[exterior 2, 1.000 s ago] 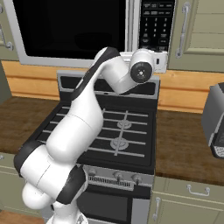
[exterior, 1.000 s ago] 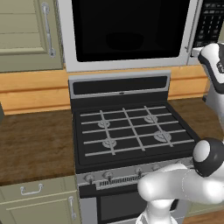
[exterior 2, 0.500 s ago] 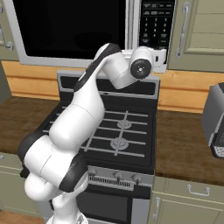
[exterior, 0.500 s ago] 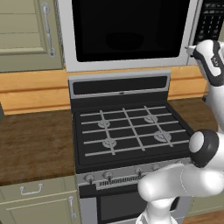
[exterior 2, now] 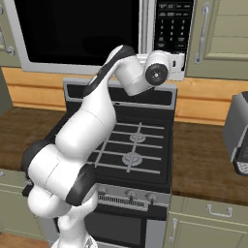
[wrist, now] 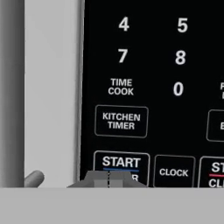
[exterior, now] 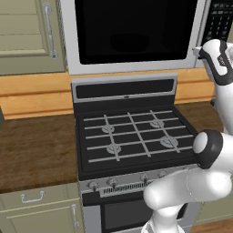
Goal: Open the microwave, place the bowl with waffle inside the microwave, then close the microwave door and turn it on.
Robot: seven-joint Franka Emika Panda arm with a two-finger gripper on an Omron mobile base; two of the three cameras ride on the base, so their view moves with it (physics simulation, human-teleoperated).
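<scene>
The claw (wrist: 108, 179) is closed with nothing between its fingers, the two tips pressed together into one blunt point. It aims straight at the microwave's keypad panel (wrist: 153, 87), and the START button (wrist: 121, 162) sits directly ahead of the tips, at the panel's lower left corner, with CLOCK (wrist: 173, 172) just beside it toward the panel's middle. The tips overlap the button's lower edge; whether they touch it I cannot tell.

From the right base view, the hand (exterior 2: 157, 72) is up against the lower part of the microwave (exterior 2: 97, 34), near its bottom right corner. The microwave door (exterior: 134, 34) is shut; bowl and waffle cannot be made out behind its black glass.

I judge the coming move to be a short push straight forward.
</scene>
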